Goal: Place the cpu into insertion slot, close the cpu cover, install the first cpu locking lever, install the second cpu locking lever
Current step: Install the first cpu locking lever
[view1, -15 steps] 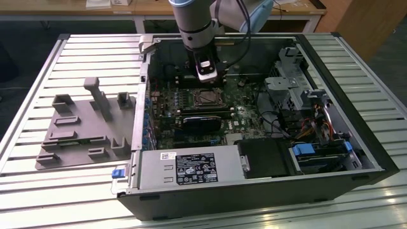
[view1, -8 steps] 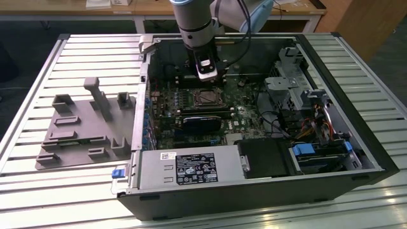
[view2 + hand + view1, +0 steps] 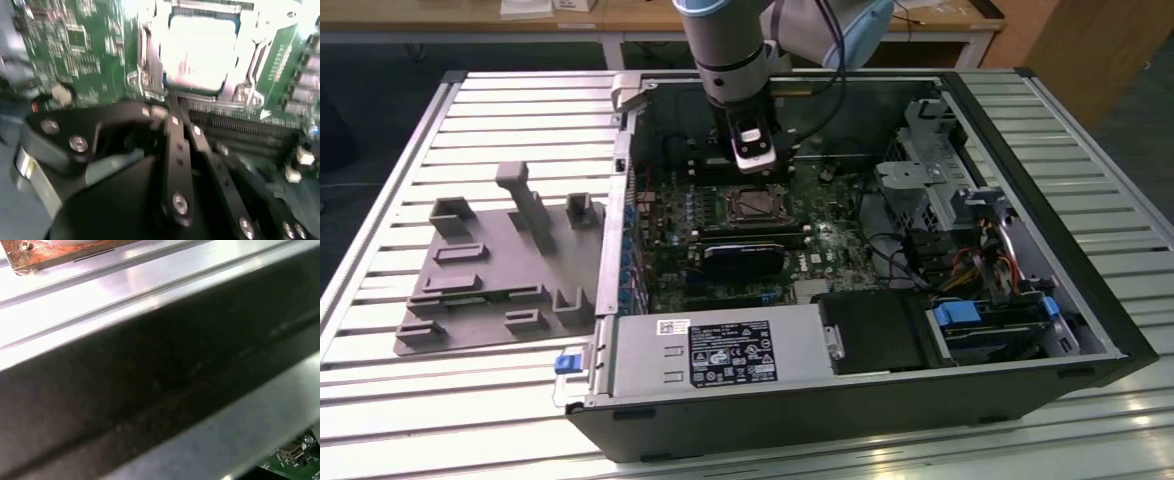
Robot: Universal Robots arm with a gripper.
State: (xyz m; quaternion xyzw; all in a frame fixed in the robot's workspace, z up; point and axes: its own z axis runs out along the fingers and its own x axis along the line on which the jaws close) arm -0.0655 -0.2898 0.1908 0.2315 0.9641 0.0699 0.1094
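Cpu [image 3: 200, 52] sits in insertion slot [image 3: 754, 205], upper centre of second wrist view, cpu cover [image 3: 245, 92] framing it. Gripper [image 3: 172, 117] just beside socket edge, fingers pinched narrow, nothing held. PC case [image 3: 1067, 330] around.

One cpu [image 3: 200, 55], one cpu cover [image 3: 150, 75], one computer case [image 3: 1067, 330], one grey fixture tray [image 3: 467, 300].
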